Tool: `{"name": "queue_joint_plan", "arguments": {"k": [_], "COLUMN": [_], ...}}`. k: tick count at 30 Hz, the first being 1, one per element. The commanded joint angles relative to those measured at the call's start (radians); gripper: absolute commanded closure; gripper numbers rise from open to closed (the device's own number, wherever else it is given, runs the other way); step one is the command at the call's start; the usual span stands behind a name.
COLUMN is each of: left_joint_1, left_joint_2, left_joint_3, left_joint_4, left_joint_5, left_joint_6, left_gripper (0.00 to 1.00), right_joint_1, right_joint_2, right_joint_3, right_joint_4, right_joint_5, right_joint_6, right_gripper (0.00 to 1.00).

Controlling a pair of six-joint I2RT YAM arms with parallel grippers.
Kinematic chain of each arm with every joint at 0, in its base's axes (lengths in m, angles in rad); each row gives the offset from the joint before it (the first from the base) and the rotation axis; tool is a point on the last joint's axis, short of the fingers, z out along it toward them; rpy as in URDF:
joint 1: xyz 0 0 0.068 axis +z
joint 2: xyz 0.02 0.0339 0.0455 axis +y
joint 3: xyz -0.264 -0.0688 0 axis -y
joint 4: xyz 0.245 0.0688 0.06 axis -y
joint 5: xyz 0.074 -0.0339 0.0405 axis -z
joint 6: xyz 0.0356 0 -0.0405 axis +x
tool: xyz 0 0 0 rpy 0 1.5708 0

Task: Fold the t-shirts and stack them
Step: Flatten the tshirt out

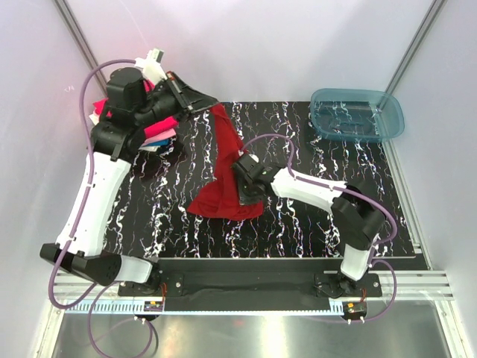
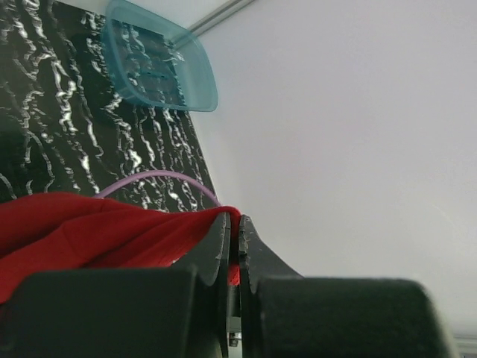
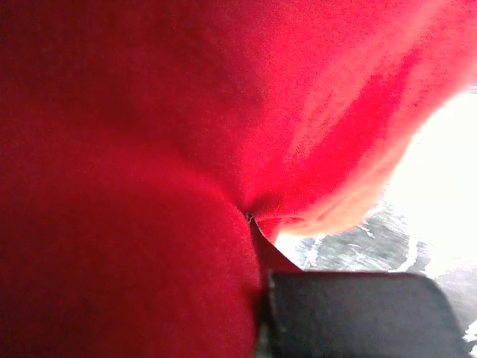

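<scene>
The left gripper [image 2: 234, 227] is pinched tight on an edge of the dark red shirt [image 1: 226, 153], holding it up above the table [image 1: 298, 227]. The right gripper [image 1: 248, 186] is clamped on the shirt's middle, cloth puckering at its fingertip; the shirt's lower end lies on the table

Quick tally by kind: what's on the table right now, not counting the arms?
Dark red t-shirt: 1
Stack of folded t-shirts: 1 (partly hidden, so the shirts in it can't be counted)
Teal plastic tub: 1
Total: 3
</scene>
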Motion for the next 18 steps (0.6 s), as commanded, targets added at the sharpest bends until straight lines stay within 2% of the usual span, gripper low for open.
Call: {"name": "queue_joint_plan", "arguments": {"k": [1,3,5,6,7,9,11,15,16,17,18], "left_joint_1": [0.055,0.107,0.153,0.161,0.164,0.166,0.168,0.18,0.18,0.178,0.18], "left_joint_2": [-0.069,-0.088,-0.103,-0.105,-0.091,-0.076,-0.074,-0.088,-0.086,-0.083,-0.077], "left_joint_3": [-0.007,0.003,0.077,0.123,0.243,0.354,0.448,0.473,0.468,0.464,0.45], "left_joint_4": [0.015,-0.049,-0.129,-0.25,-0.318,-0.456,-0.496,-0.519,-0.524,-0.536,-0.542], "left_joint_5": [0.016,0.002,-0.024,-0.1,-0.157,-0.282,-0.334,-0.387,-0.395,-0.41,-0.418], "left_joint_6": [0.035,0.067,0.131,0.161,0.193,0.265,0.288,0.311,0.314,0.326,0.333], "left_gripper": [1.0,1.0,1.0,1.0,1.0,1.0,0.98,0.96,0.96,0.96,0.96], "right_joint_1": [0.001,0.001,0.001,-0.001,0.001,-0.001,-0.005,-0.056,-0.085,-0.182,-0.248], "right_joint_2": [-0.065,-0.142,-0.274,-0.321,-0.41,-0.502,-0.625,-0.773,-0.779,-0.784,-0.784], "right_joint_3": [0.026,-0.006,-0.013,-0.008,-0.001,0.013,0.024,-0.028,-0.042,-0.074,-0.094], "right_joint_4": [-0.081,-0.115,-0.144,-0.18,-0.2,-0.239,-0.25,-0.209,-0.203,-0.185,-0.168], "right_joint_5": [0.094,0.102,0.054,0.022,-0.028,-0.062,-0.137,-0.228,-0.263,-0.292,-0.411], "right_joint_6": [-0.029,-0.061,-0.113,-0.18,-0.214,-0.285,-0.317,-0.359,-0.356,-0.338,-0.324], "right_gripper": [1.0,1.0,1.0,1.0,1.0,1.0,1.0,1.0,1.0,1.0,1.0]}}
